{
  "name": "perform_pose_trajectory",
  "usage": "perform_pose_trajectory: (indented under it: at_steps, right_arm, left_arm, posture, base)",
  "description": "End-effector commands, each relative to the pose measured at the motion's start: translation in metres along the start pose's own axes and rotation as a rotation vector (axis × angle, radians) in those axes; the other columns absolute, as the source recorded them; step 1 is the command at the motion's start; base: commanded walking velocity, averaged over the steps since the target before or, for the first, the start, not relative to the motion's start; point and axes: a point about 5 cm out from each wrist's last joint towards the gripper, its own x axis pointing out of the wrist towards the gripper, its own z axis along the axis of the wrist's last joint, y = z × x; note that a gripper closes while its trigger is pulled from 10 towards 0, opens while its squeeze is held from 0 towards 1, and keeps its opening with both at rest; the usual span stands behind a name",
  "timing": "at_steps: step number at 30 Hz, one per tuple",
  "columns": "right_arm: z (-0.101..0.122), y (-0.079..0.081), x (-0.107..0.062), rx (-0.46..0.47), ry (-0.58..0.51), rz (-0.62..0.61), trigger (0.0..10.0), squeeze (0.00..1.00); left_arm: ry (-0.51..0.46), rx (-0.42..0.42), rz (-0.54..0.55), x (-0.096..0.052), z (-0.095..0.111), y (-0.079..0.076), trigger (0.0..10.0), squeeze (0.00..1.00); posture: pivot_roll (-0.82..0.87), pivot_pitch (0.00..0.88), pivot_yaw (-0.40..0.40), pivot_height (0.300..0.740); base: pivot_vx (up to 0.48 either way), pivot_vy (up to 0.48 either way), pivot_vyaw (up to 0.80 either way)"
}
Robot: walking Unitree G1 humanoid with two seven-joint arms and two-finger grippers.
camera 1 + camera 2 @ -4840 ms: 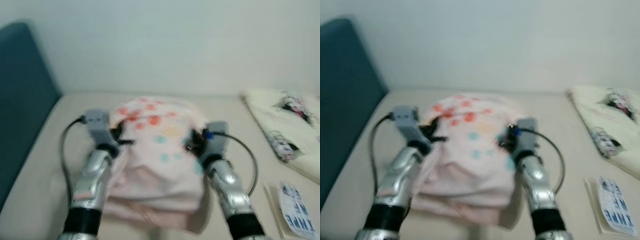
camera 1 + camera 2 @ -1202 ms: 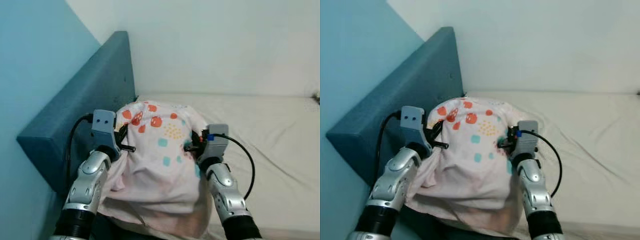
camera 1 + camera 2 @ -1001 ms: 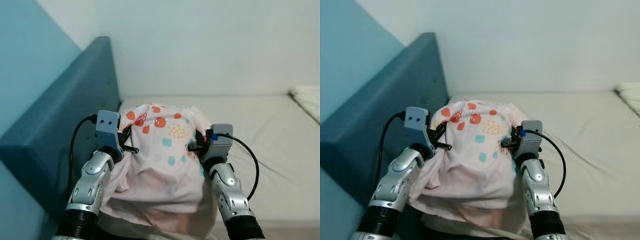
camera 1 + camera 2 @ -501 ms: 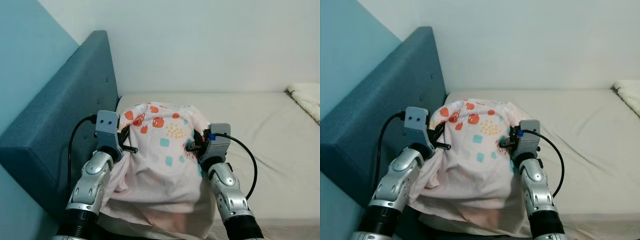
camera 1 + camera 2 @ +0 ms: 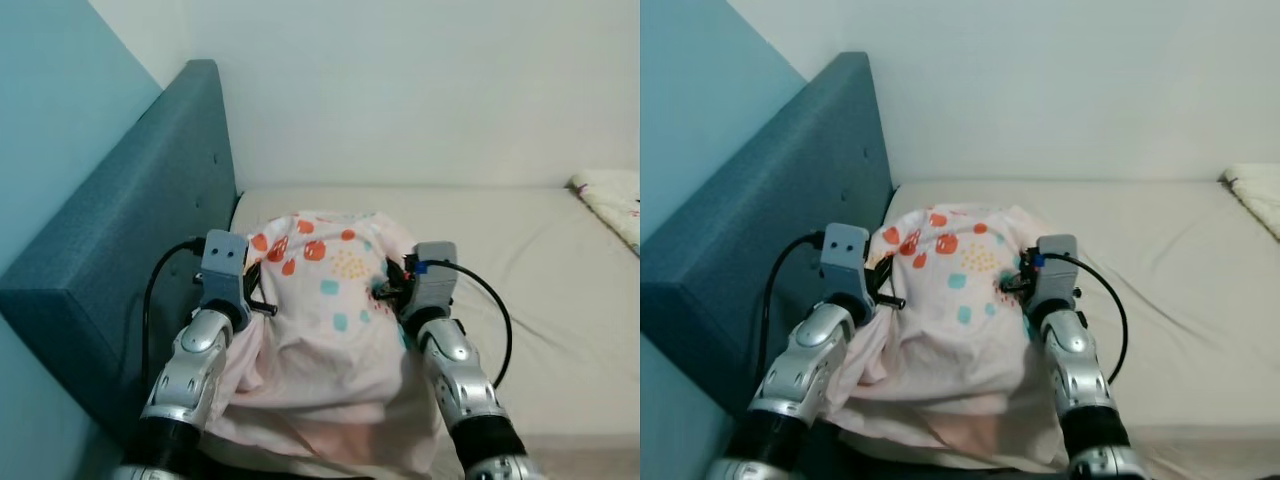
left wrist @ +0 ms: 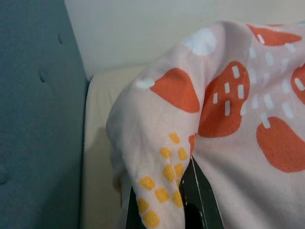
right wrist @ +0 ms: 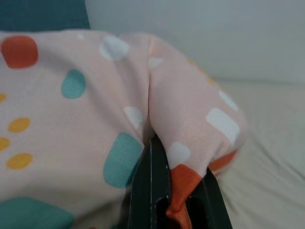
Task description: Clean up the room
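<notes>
A teal padded headboard [image 5: 130, 230] borders the beige mattress [image 5: 520, 250] below a white wall [image 5: 420, 90].

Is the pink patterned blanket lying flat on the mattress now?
No, the pink blanket is bunched up and held above the mattress between the left gripper and the right gripper.

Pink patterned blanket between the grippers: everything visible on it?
The pale pink soft fabric blanket carries orange, teal, yellow and white blotches. It hangs bunched and creased between both arms, above the near edge of the beige mattress, beside the teal padded headboard. The left gripper and right gripper each pinch a fold at its upper corners; the lower hem droops loose.
</notes>
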Motion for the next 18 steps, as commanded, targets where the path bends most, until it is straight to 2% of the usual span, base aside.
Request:
perform_pose_trajectory:
  at_steps: [1, 18]
  right_arm:
    - [0.013, 0.008, 0.008, -0.005, -0.042, 0.032, 10.0, 0.00]
    - [0.013, 0.008, 0.007, 0.017, -0.067, 0.026, 10.0, 0.00]
  left_arm:
    - [-0.049, 0.015, -0.023, 0.005, 0.012, -0.009, 10.0, 0.00]
    - [-0.067, 0.091, -0.122, 0.003, 0.013, -0.025, 10.0, 0.00]
  posture:
    - [0.01, 0.063, -0.012, 0.716]
    - [0.02, 0.065, -0.001, 0.657]
  base:
    - [0.000, 0.000, 0.00]
    - [0.000, 0.000, 0.00]
